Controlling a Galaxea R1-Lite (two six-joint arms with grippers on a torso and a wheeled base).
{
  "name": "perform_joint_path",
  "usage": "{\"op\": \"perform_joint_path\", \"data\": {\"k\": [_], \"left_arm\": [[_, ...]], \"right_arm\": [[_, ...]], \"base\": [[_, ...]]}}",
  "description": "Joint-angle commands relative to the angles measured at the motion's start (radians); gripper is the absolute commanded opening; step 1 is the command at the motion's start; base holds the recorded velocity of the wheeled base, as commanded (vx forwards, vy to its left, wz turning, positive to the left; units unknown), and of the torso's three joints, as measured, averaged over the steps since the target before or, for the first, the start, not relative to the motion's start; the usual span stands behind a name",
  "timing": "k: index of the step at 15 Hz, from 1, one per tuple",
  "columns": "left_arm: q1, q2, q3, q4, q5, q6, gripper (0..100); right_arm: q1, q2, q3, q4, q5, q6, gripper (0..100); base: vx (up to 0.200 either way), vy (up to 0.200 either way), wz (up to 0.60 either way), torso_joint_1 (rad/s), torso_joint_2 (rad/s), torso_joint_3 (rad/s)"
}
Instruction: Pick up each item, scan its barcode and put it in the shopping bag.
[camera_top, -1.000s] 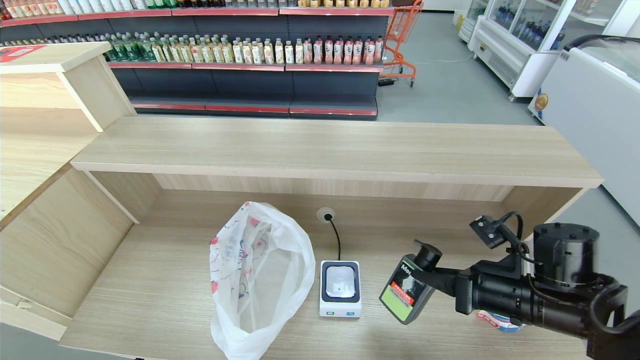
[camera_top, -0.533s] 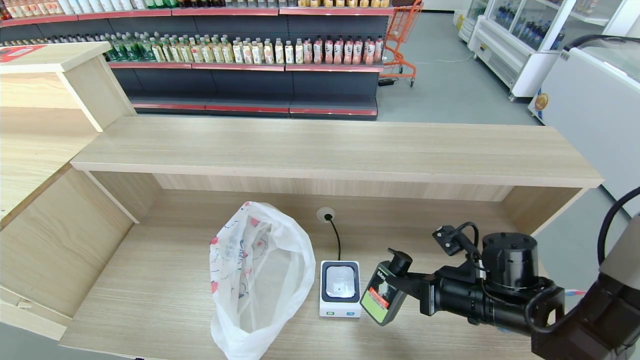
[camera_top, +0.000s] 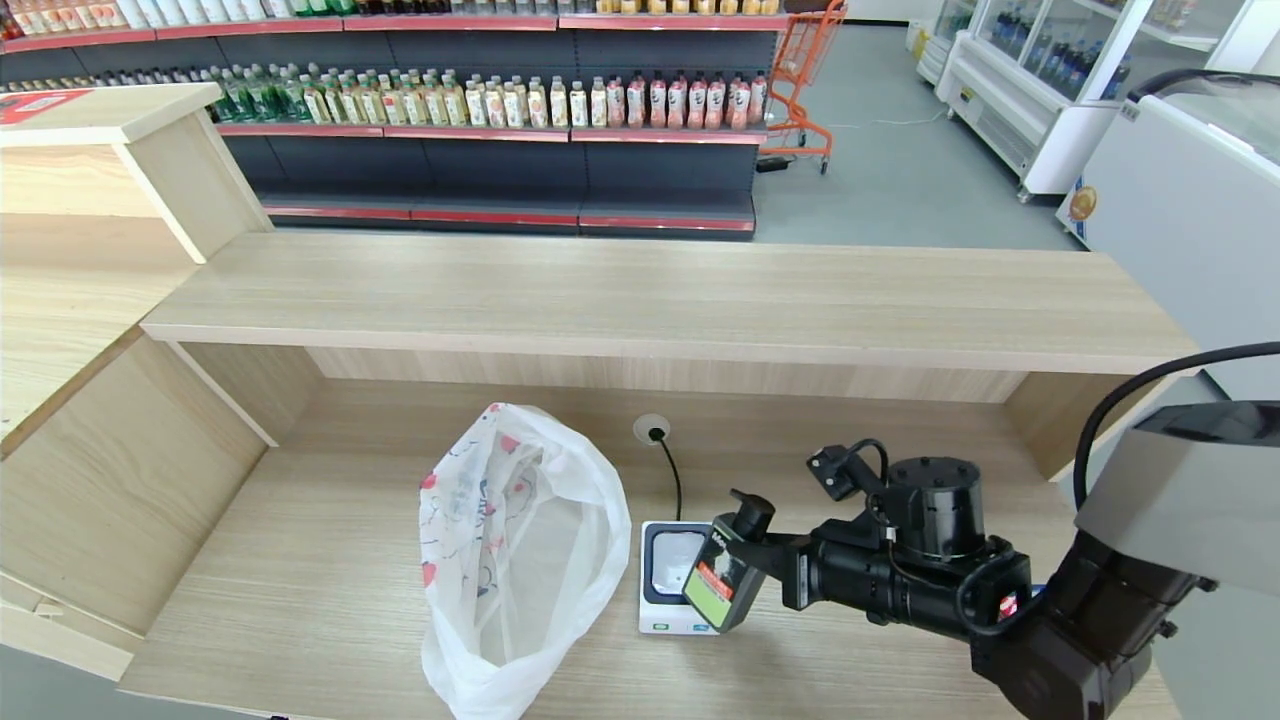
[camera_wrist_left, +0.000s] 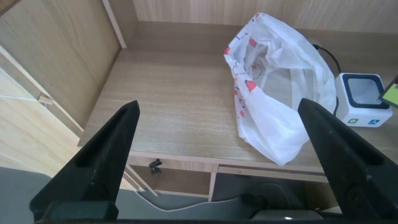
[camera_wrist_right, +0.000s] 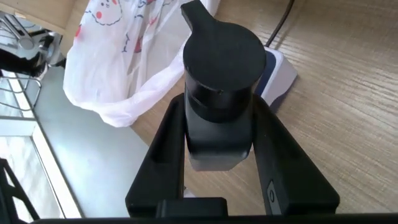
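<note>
Pinching black pump bottle (camera_top: 722, 588) by the neck in right gripper (camera_top: 757, 548), green label tilting toward barcode scanner (camera_top: 662, 578), bottle overlapping scanner's right edge. Noting shopping bag (camera_top: 520, 530) slumping open just left of scanner, nearly touching it. Leaving bare worktop (camera_top: 290, 590) left of bag up to the side panel, and behind scanner around its cable (camera_top: 676, 475). Holding left gripper (camera_wrist_left: 219, 109) spread wide above worktop's front edge.

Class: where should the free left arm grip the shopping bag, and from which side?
Probably the shopping bag, at its raised left rim, from the robot's left: the film stands up there beside the open mouth, while the scanner and right end effector crowd the other side.
</note>
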Motion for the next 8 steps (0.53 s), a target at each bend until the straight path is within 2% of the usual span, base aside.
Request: {"op": "perform_joint_path", "data": {"k": [1,8], "left_arm": [[0.0,0.0,0.0,0.0,0.0,0.0,100],[0.0,0.0,0.0,0.0,0.0,0.0,100]], "right_arm": [[0.025,0.041,-0.025,0.0,-0.016,0.0,0],[0.045,0.098,-0.121,0.0,-0.027,0.0,0]], "base": [[0.0,0.0,0.0,0.0,0.0,0.0],[0.0,0.0,0.0,0.0,0.0,0.0]]}}
